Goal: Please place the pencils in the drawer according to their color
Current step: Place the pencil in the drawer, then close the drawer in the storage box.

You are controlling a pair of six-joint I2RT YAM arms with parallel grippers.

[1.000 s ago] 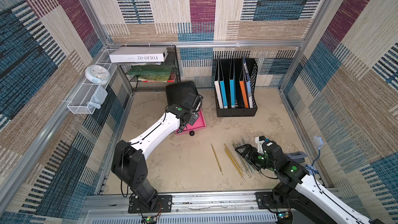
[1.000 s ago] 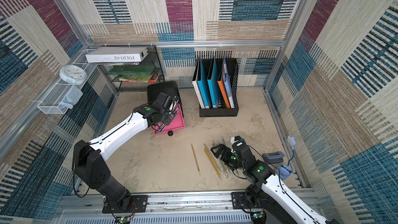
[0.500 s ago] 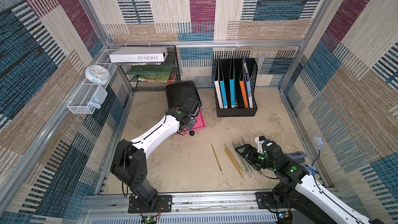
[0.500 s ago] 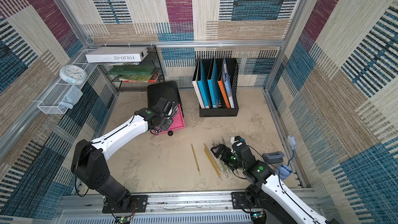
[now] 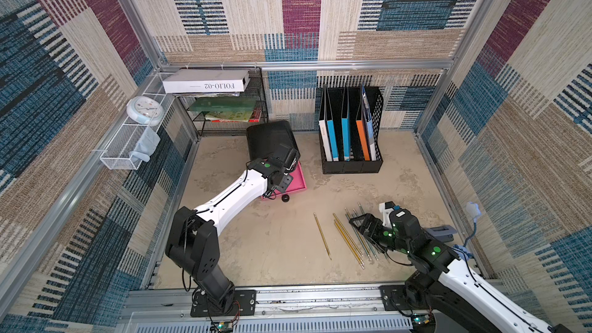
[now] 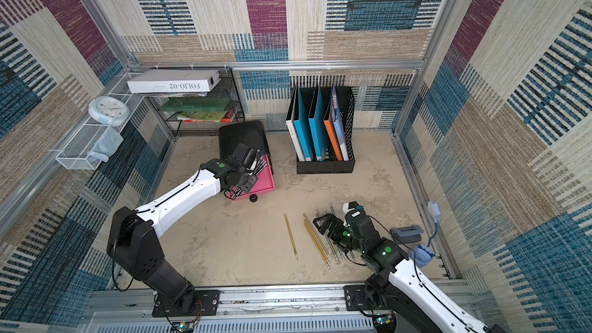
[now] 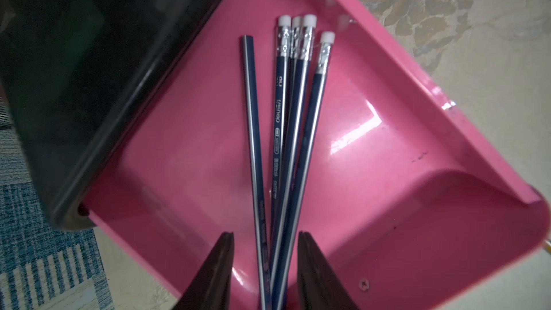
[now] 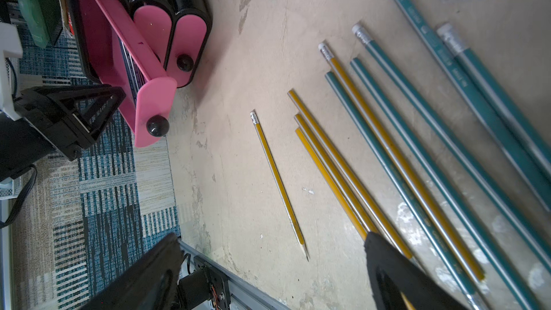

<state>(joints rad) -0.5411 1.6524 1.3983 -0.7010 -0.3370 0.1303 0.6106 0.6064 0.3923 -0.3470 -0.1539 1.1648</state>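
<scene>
Over glossy pink drawer (image 7: pixel 387 108): slim dark-blue pencils (image 7: pixel 278 144), silver-banded white erasers (image 7: pixel 284 20).

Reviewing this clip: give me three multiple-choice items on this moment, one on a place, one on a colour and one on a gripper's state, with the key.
1. Where do the dark pencils lie?
A) in the pulled-out pink drawer
B) in the file holder
C) on the wire shelf

2. What colour is the lone pencil on the table?
A) teal
B) yellow
C) pink

3. How does the right gripper stand?
A) shut on a yellow pencil
B) shut and empty
C) open, holding nothing

Key:
1 A: the left wrist view shows the dark pencils resting on the floor of the pink drawer.
2 B: its shaft is yellow in the right wrist view and in both top views.
3 C: its jaws stand wide apart above the table, with nothing clamped between them.
</scene>
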